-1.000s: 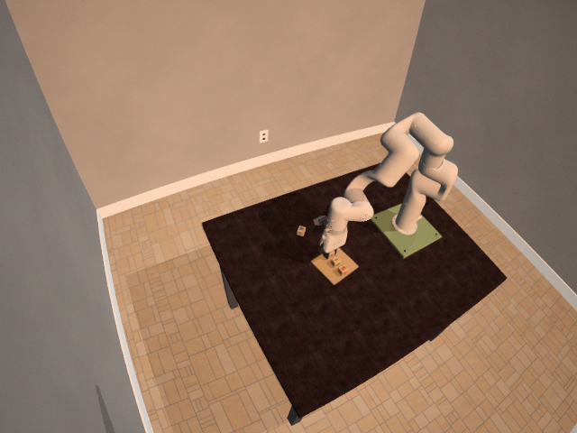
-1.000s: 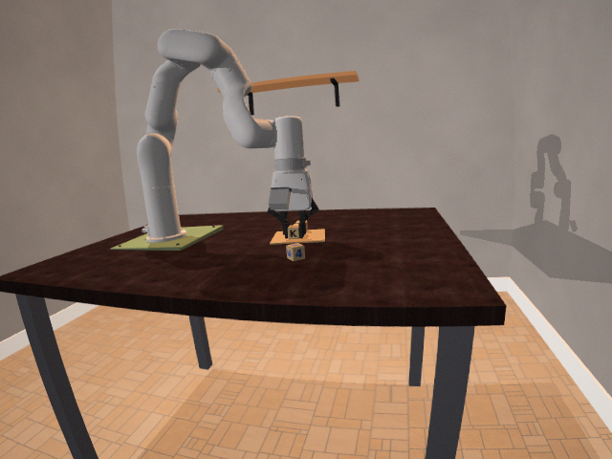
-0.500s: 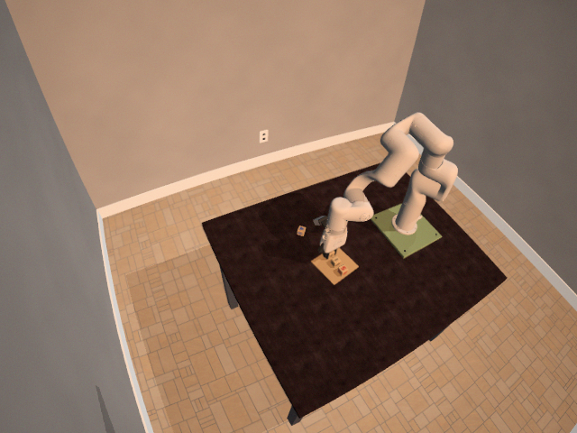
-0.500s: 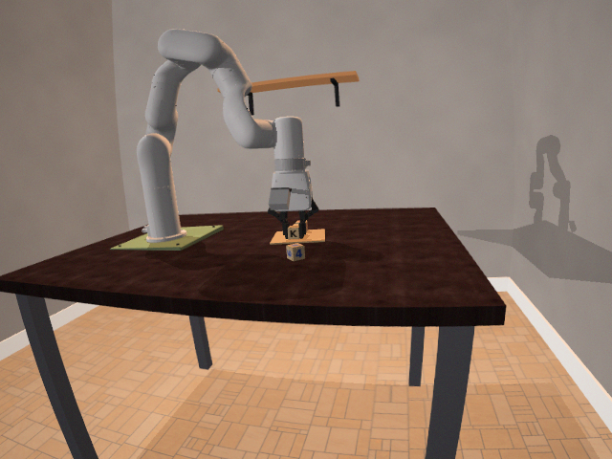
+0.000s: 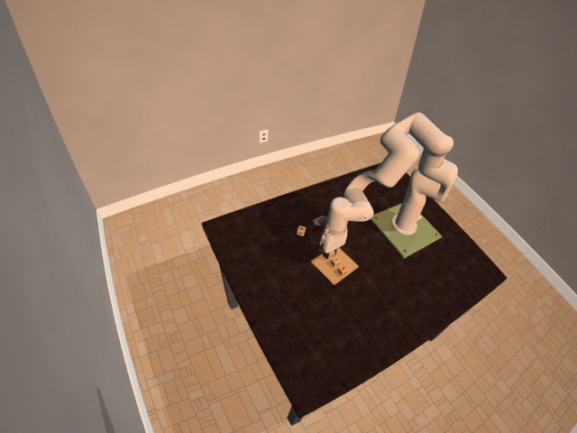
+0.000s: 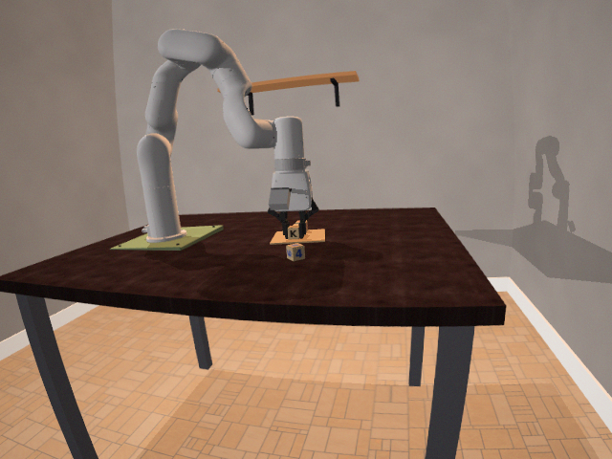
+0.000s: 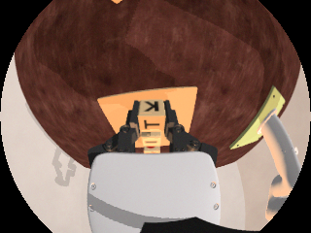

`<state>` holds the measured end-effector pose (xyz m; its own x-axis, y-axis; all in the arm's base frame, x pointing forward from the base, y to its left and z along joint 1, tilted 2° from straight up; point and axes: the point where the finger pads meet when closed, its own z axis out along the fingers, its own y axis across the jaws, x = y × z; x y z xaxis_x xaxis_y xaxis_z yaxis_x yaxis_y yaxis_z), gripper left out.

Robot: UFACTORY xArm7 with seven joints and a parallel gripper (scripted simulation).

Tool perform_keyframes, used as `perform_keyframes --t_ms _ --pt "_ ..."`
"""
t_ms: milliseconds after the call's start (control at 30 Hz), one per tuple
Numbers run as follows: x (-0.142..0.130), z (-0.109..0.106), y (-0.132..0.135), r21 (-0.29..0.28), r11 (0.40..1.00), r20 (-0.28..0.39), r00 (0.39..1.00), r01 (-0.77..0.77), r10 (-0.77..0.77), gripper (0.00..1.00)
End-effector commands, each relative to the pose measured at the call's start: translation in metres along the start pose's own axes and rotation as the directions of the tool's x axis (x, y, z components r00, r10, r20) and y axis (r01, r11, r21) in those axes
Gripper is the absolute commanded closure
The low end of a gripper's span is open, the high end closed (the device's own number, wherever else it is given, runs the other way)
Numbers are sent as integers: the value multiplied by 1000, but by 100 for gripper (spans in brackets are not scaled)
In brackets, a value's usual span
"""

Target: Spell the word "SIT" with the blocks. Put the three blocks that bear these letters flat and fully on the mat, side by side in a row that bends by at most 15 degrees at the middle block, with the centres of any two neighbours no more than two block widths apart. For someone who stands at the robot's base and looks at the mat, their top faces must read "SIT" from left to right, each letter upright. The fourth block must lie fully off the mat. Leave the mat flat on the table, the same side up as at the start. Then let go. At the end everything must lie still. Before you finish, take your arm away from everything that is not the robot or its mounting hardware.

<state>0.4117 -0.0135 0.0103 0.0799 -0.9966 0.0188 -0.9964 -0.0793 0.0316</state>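
Observation:
My gripper [image 5: 332, 254] [image 6: 294, 229] [image 7: 152, 108] is shut on a wooden block [image 6: 294, 231] [image 7: 151, 122]. The block shows a K on its side and a T on its top. It sits low over the near end of the tan mat [image 5: 325, 273] [image 6: 316, 235] [image 7: 112, 112], at or just above its surface. Two more blocks [image 5: 335, 262] [image 5: 343, 269] lie in a row on the mat beside it, the far one with red print. Their letters are too small to read. A fourth block [image 5: 301, 230] [image 6: 295, 252] with blue print lies on the table off the mat.
The arm's green base plate [image 5: 415, 237] [image 6: 192, 237] [image 7: 268, 116] is bolted to the dark table [image 5: 353, 326] [image 6: 395, 276]. A wooden shelf [image 6: 306, 81] hangs on the wall behind the arm.

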Motion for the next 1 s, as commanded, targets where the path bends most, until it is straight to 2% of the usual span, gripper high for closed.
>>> perform_keyframes --t_ms 0,967 --pt "0 -1 -1 4 1000 0 1000 0 0 73" --pt "2 -1 -4 4 1000 0 1000 0 0 73"
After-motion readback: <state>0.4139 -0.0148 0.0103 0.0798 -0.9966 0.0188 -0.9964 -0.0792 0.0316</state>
